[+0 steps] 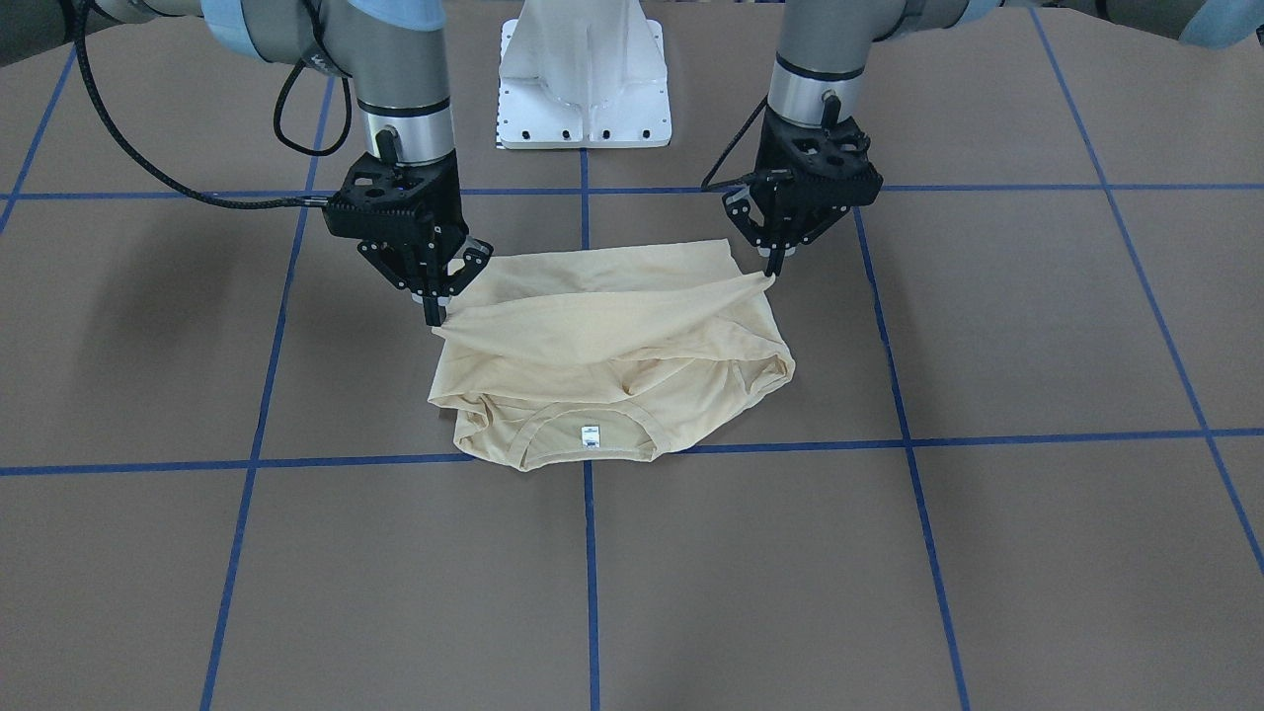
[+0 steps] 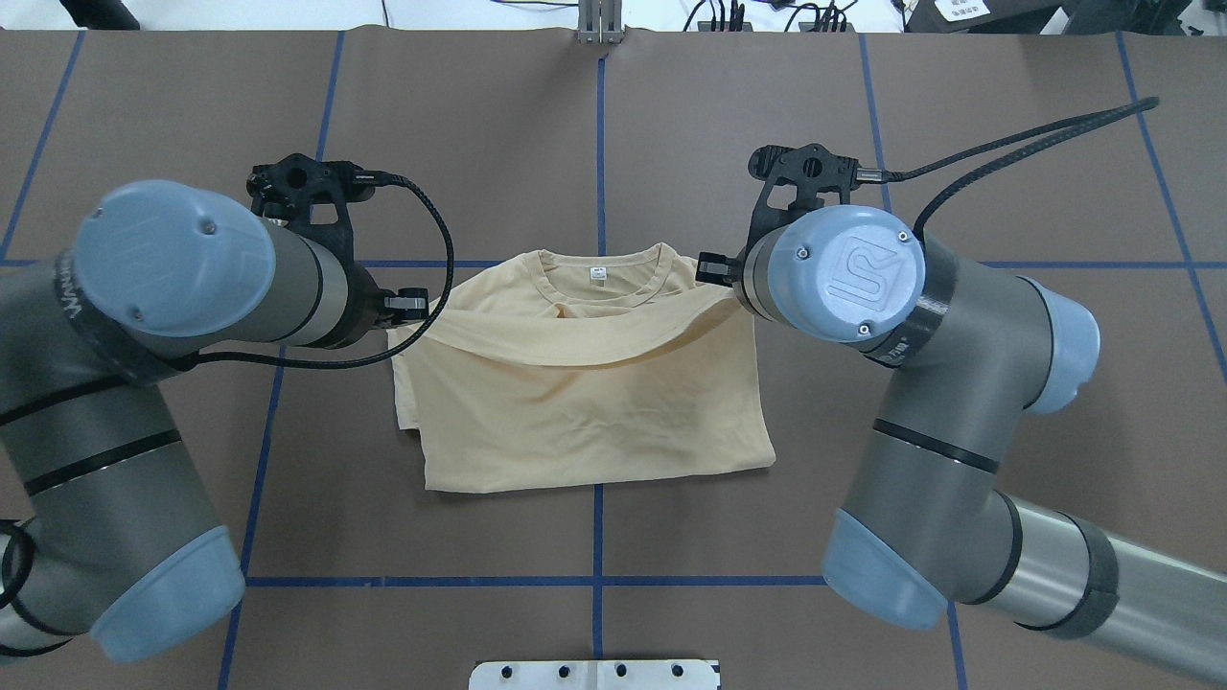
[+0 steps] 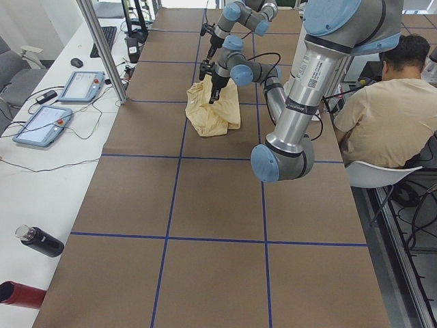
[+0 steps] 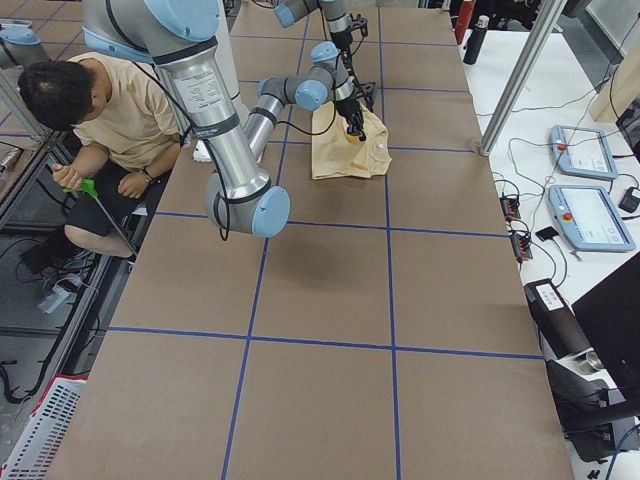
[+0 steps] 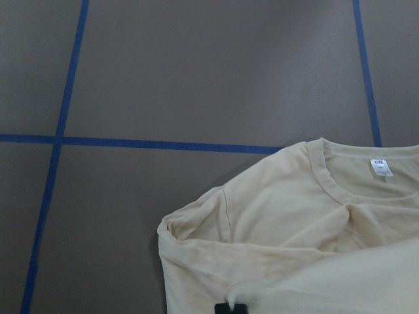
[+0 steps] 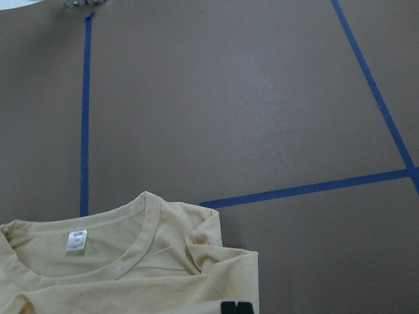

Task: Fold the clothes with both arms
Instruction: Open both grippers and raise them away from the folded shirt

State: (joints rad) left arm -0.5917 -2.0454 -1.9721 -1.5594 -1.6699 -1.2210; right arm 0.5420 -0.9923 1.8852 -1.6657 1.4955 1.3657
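Front-facing view: on the brown table [image 1: 987, 553], a pale cream T-shirt [image 1: 612, 341] near the middle, collar toward the camera, lying across a blue tape line [image 1: 296, 462]. Inside the collar, a small white neck label [image 1: 591, 435] with dark marks too small to read. Left gripper [image 1: 774, 265] and right gripper [image 1: 433, 314] each clamped on one end of a raised fold, drawn taut between them above the rest of the cloth. White pedestal [image 1: 585, 89] behind, well apart from the shirt.

Overhead view: embossed "UR" logo [image 2: 866, 272] on a round blue cap of the right arm [image 2: 920, 450] (the only legible mark in any view). Gripper fingers largely hidden under the wrists of that arm and the left arm [image 2: 96, 412].

Exterior left view: off the table's left side, two teach pendants [image 3: 82, 86], a black bottle [image 3: 39, 240]; beside the robot, a seated person [image 3: 386, 113].

Exterior right view: same person, shirt small and far.

Left wrist view: black fingertips [image 5: 224, 309] pressed together on cloth at the bottom edge.

Right wrist view: likewise, tips [image 6: 229, 307] pinching cloth.
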